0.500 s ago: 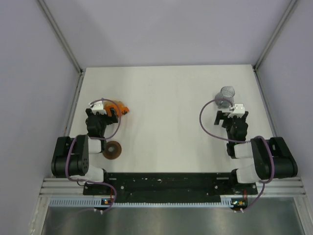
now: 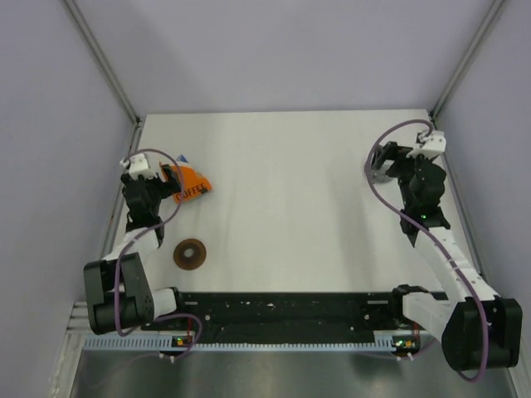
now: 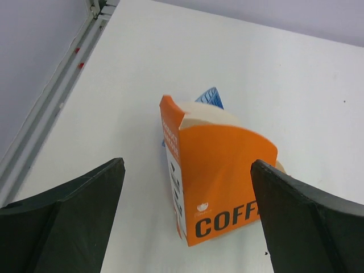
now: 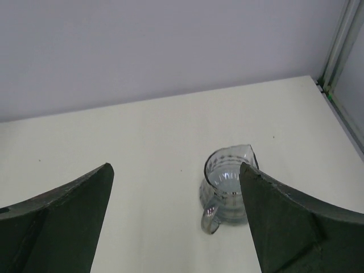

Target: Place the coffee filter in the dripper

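Orange pack [image 2: 190, 183] lies flat on white counter [image 2: 290, 191], far left side, near wall rail [image 2: 126, 178]. Black lettering "COFF…" on its face; left wrist view shows it [image 3: 219, 170] with open end pointing away. Blue printed scrap [image 3: 209, 97] pokes out from behind pack, touching it. Clear grey cup [image 4: 227, 190] stands upright on counter toward far right corner, ribbed sides, small handle facing near edge, rim dipping at one side. Pale lilac walls [image 2: 274, 50] all round.

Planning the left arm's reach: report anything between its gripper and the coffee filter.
The orange pack encloses the coffee filter; only its pale top edge shows. Between the open left gripper and the pack, nothing visible.
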